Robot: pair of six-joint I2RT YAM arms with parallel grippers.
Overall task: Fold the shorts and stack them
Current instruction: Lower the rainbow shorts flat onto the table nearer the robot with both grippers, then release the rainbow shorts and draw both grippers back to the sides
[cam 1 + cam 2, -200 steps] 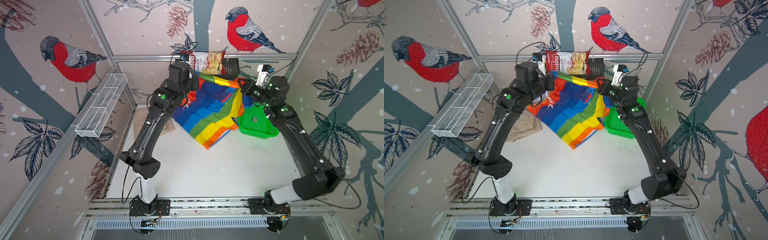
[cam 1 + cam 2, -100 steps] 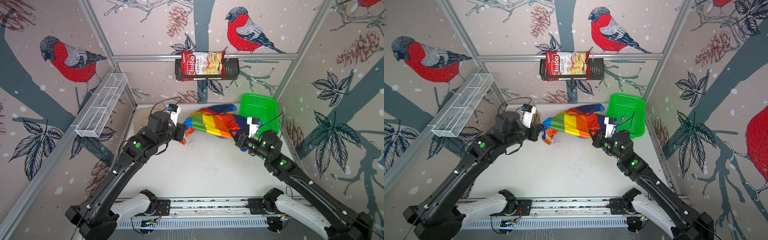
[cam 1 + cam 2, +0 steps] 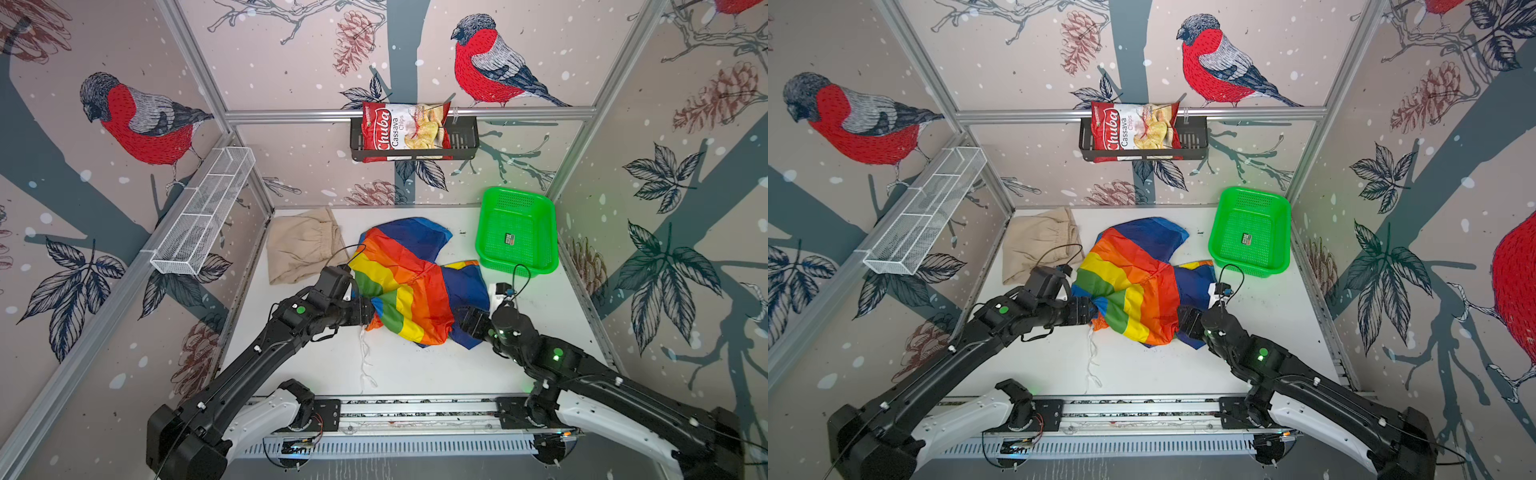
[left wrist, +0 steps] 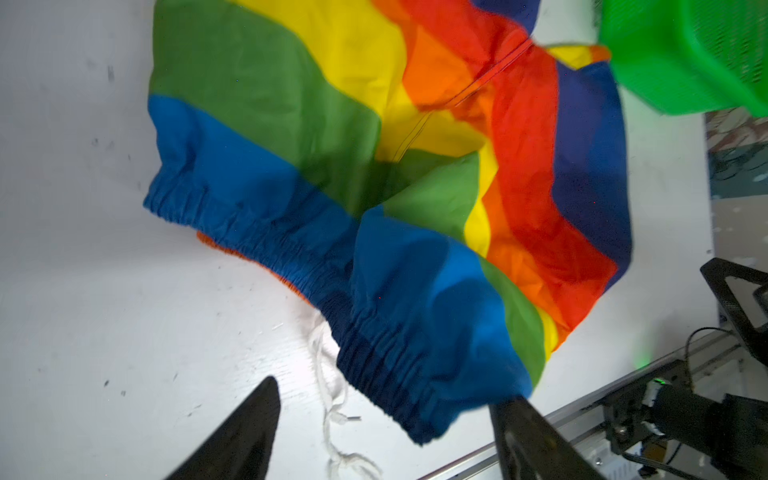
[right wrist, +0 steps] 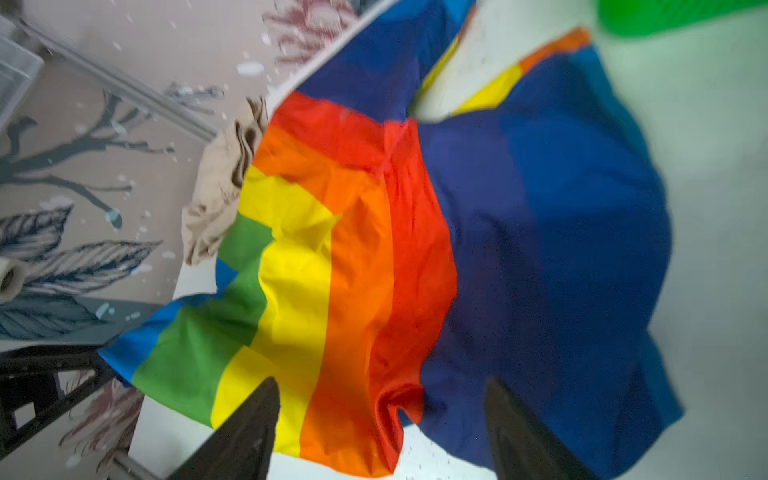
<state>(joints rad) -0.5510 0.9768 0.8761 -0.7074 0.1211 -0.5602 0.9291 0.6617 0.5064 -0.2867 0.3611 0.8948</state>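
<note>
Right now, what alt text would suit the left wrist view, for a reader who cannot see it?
Rainbow shorts lie crumpled on a white table, blue elastic waistband nearest the camera, a white drawstring trailing from it. The left gripper stands open at the waistband; a green basket shows at the edge.

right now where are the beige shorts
In both top views the beige shorts lie in the far left corner of the table, just left of the rainbow shorts.

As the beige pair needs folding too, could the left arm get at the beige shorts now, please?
Probably yes: the beige shorts lie uncovered in the far-left corner, just beyond the left gripper, whose jaws are open; only the rainbow shorts lie beside them.
</note>
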